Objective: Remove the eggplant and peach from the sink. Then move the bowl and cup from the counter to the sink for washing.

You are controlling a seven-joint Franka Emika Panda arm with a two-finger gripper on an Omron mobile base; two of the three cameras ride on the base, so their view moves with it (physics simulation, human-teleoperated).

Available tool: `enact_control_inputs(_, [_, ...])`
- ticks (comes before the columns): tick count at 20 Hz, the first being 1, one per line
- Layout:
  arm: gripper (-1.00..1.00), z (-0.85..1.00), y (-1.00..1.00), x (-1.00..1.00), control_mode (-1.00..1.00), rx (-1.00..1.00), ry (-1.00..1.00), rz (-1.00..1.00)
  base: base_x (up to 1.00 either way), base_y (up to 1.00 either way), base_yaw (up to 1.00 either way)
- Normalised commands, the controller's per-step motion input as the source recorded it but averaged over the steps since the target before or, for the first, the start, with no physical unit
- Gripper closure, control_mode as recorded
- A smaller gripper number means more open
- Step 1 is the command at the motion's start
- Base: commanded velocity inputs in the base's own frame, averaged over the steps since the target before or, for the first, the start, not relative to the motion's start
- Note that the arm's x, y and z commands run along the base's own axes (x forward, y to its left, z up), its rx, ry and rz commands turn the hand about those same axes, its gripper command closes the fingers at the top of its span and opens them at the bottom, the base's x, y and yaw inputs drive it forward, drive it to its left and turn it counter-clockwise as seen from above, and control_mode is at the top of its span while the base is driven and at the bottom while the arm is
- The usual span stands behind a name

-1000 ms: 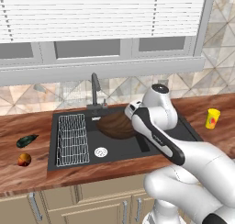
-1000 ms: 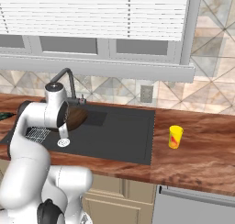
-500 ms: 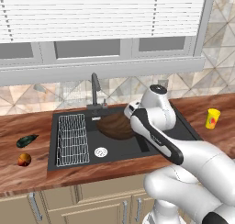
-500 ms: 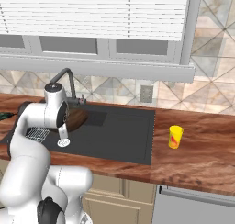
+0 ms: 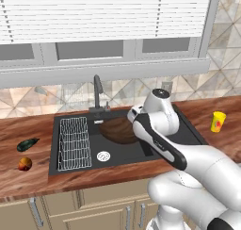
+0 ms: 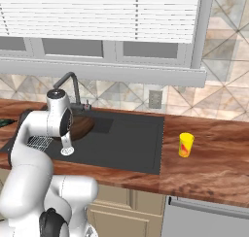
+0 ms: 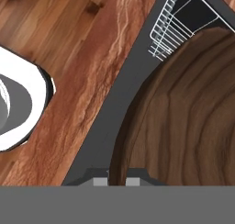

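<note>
**Bowl held over sink basin; cup on counter; produce out on counter**

While the bowl [image 5: 118,130] hangs tilted over the basin of the sink [image 5: 186,130], its rim is pinched between the nearly closed fingers of the gripper [image 7: 117,178], as the hand view shows at 6 o'clock. Item: bowl, brown wood-grain, wide and shallow; seen in the left base view just at 9 o'clock of the arm's wrist, near the faucet [image 5: 97,90], which stands at its 11 o'clock. Whether the bowl's lower edge touches the basin floor cannot be told, the arm hiding that part.

Item: sink, black, with wire rack [image 5: 74,142] at 9 o'clock of the bowl and silver drain [image 5: 103,155] at the bowl's 7 o'clock.

Item: cup [image 5: 217,121], yellow with red mark, upright on the wooden counter [image 5: 28,182], well apart from the sink at its 3 o'clock; also seen in the right base view [image 6: 185,144].

Item: eggplant [image 5: 27,143], dark, lying on the counter at 9 o'clock of the sink, clear of its rim.

Item: peach [image 5: 25,164], orange-red, on the counter near the eggplant, at its 6 o'clock.
</note>
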Motion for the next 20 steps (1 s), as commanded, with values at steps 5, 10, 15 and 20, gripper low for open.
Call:
enact_control_inputs(5, [1.00, -0.06, 0.01, 0.02, -1.00, 0.00, 0.00, -0.01, 0.00, 0.00, 0.00])
enact_control_inputs(10, [1.00, -0.05, 0.00, 0.00, -1.00, 0.00, 0.00, 0.00, 0.00, 0.00, 0.00])
enact_control_inputs(15, [1.00, -0.05, 0.00, 0.00, -1.00, -0.01, 0.00, 0.00, 0.00, 0.00, 0.00])
enact_control_inputs(20, [1.00, -0.06, 0.00, 0.00, -1.00, 0.00, 0.02, 0.00, 0.00, 0.00, 0.00])
